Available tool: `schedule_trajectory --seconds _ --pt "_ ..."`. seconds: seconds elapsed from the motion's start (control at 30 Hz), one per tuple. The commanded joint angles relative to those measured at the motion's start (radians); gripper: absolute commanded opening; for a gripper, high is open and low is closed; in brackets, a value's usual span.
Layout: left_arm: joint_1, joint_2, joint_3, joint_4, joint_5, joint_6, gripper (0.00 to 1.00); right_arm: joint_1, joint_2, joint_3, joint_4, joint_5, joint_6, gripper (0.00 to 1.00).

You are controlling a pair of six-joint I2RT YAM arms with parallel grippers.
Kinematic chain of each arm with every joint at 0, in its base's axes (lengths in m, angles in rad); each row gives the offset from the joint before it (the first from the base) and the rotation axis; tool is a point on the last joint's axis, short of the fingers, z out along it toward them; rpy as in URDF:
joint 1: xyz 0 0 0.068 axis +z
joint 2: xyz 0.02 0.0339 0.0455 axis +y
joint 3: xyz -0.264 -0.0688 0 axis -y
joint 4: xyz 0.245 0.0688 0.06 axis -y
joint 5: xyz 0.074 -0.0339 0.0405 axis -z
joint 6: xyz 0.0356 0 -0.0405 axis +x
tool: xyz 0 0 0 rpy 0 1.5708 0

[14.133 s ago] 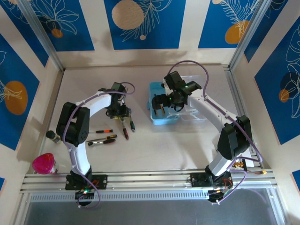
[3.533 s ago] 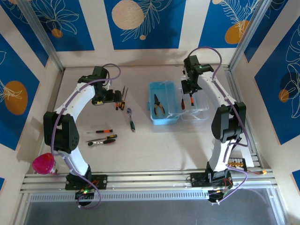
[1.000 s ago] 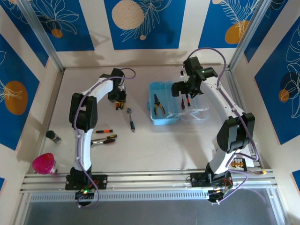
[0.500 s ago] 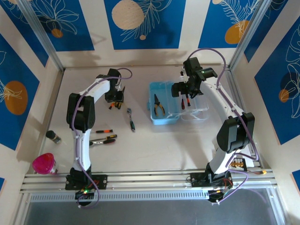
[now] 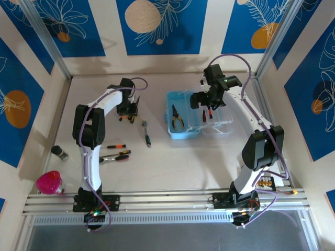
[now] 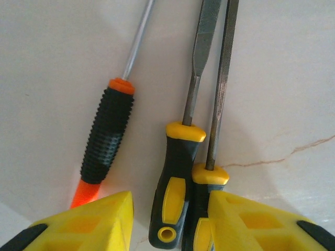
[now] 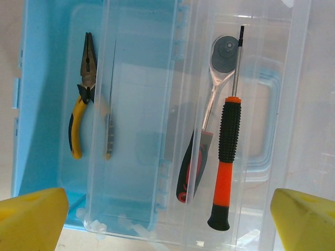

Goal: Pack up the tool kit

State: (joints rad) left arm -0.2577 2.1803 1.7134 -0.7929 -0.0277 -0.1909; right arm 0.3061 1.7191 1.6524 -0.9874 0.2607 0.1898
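Note:
The tool kit case [image 5: 183, 132] lies open, its light-blue base [image 7: 47, 63] holding yellow-handled pliers [image 7: 84, 94]. A ratchet wrench [image 7: 207, 115] and an orange-black screwdriver [image 7: 227, 157] lie in the clear lid [image 7: 293, 104]. My right gripper [image 7: 167, 225] hovers open above the case. My left gripper [image 6: 170, 225] is open and low on the table, its yellow fingers [image 6: 84, 222] straddling the handles of two yellow-black files [image 6: 175, 178]. An orange-black screwdriver [image 6: 107, 136] lies just left of the files.
A ratchet wrench with a dark green handle lies mid-table. A red-black screwdriver [image 5: 116, 146] and a red-black handled tool [image 5: 114, 157] lie nearer the left arm. A pink cup [image 5: 49, 183] and a small dark bottle [image 5: 59, 152] stand at the left edge.
A ratchet wrench and a screwdriver have gone into the case since the earliest frame. Over the last second my left gripper shifted slightly left over the files; the right arm barely moved.

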Motion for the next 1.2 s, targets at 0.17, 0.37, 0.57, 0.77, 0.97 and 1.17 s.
schedule_trajectory --seconds 0.17,0.37,0.57,0.77,0.97,1.17 --pt "-0.045 -0.014 -0.026 -0.048 -0.027 0.002 0.43 0.004 -0.033 -0.015 -0.001 -0.018 0.011 0.99" --pt "-0.062 -0.03 -0.036 -0.052 -0.043 -0.004 0.43 0.004 -0.037 -0.019 0.001 -0.02 0.013 0.99" --pt "-0.066 -0.048 -0.044 -0.057 -0.053 -0.007 0.43 0.004 -0.039 -0.022 0.002 -0.021 0.013 0.99" --pt "-0.066 -0.061 -0.062 -0.062 -0.051 -0.014 0.42 0.004 -0.043 -0.021 0.005 -0.024 0.013 0.99" --pt "-0.068 -0.103 -0.141 -0.037 -0.041 -0.023 0.37 0.004 -0.042 -0.016 0.005 -0.029 0.013 0.99" --pt "-0.071 -0.121 -0.184 -0.022 -0.041 -0.023 0.3 0.005 -0.043 -0.013 0.006 -0.034 0.014 0.99"
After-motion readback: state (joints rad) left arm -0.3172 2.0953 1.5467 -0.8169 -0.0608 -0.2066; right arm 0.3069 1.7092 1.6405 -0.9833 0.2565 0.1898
